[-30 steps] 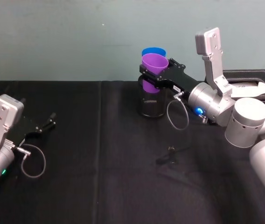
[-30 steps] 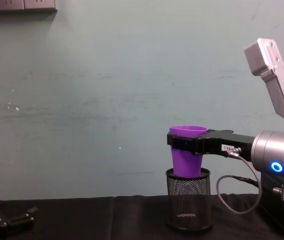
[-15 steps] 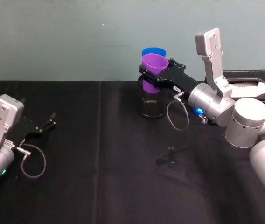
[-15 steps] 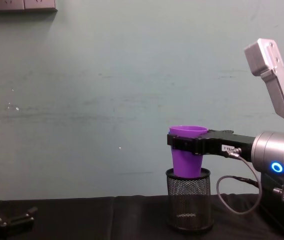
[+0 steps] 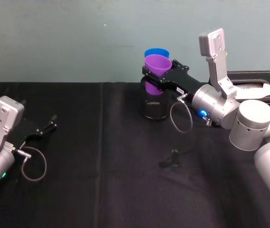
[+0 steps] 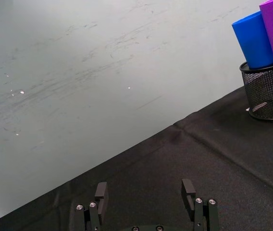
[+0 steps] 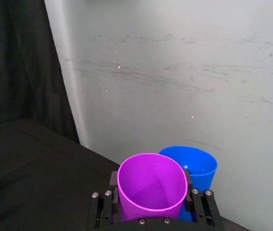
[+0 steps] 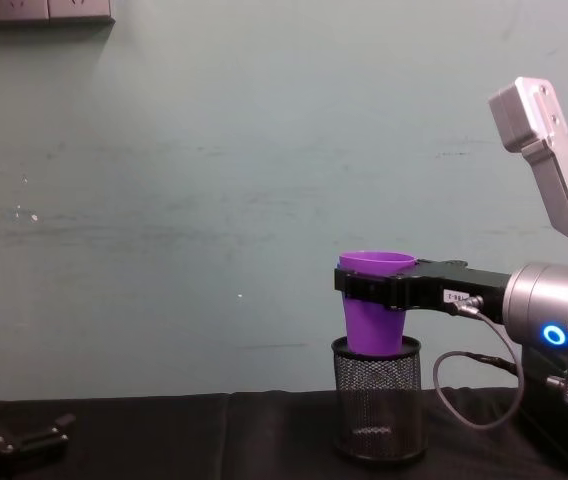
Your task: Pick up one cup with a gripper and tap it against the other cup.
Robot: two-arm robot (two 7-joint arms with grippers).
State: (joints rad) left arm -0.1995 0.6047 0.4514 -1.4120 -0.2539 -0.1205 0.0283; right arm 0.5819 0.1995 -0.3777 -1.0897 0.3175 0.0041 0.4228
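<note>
Head view, nearest to us: the left end effector (image 5: pixel 47 128) lies low over the black-draped tabletop (image 5: pixel 101 180) at its left side, well apart from everything else. In the left wrist view we see its fingers (image 6: pixel 100 192) spread wide with nothing between them. Nearer the middle, a small black object (image 5: pixel 173 156) lies alone on the cloth. Farther back, a mesh holder (image 5: pixel 154 107) stands upright near the far edge of the tabletop. The right arm reaches in from the right, and the right end effector (image 5: pixel 159 70) pinches the purple cup (image 5: pixel 157 62) just below its rim, one jaw on each side. We see the cup upright, mouth up, raised so that its base sits at the mouth of the holder. Just behind it the blue cup (image 5: pixel 156 52) rises out of the holder. In the right wrist view the purple rim overlaps the blue one, so we cannot tell whether they touch or stand just apart. Behind them is the pale green wall (image 5: pixel 78 38).
</note>
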